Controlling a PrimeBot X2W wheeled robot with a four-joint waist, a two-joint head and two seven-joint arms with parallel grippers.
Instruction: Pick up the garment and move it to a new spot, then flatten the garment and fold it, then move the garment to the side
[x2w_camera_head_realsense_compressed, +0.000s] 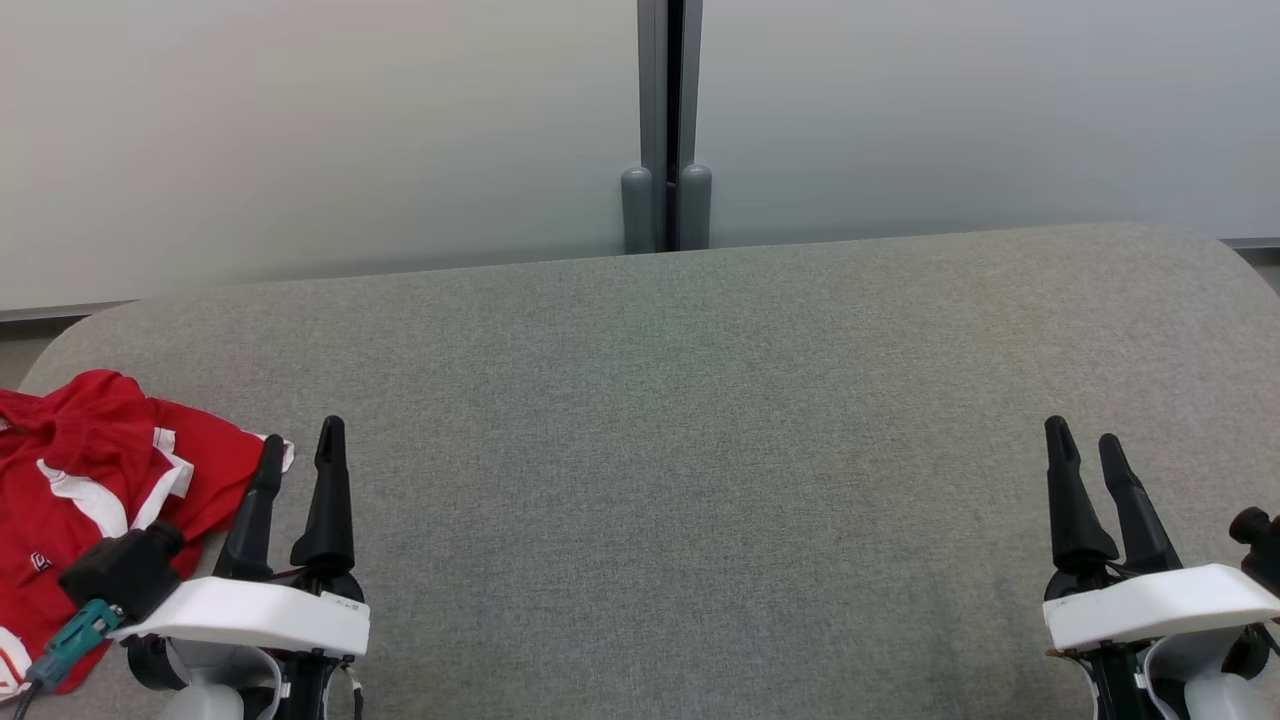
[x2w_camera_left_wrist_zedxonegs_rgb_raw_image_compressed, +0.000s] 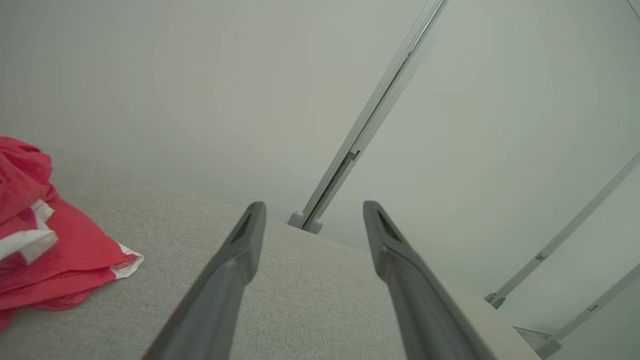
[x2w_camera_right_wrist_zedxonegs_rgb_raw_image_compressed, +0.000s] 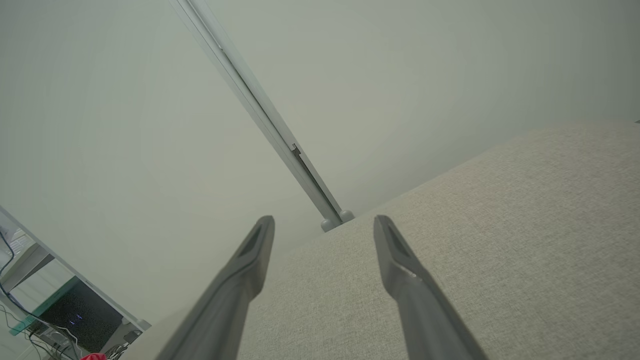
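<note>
Jaws on my left gripper and right gripper gape wide, empty; the left hangs just beside the red jersey.

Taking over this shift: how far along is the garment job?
Nothing looks done: the red garment lies crumpled on the grey surface, far left. Nothing in hand: the left pincer and right pincer are open and empty. Picking up, moving, flattening, folding and setting aside all remain.

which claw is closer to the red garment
The left claw, right beside the red garment at the left end of the grey surface; the right claw sits at the far end.
</note>
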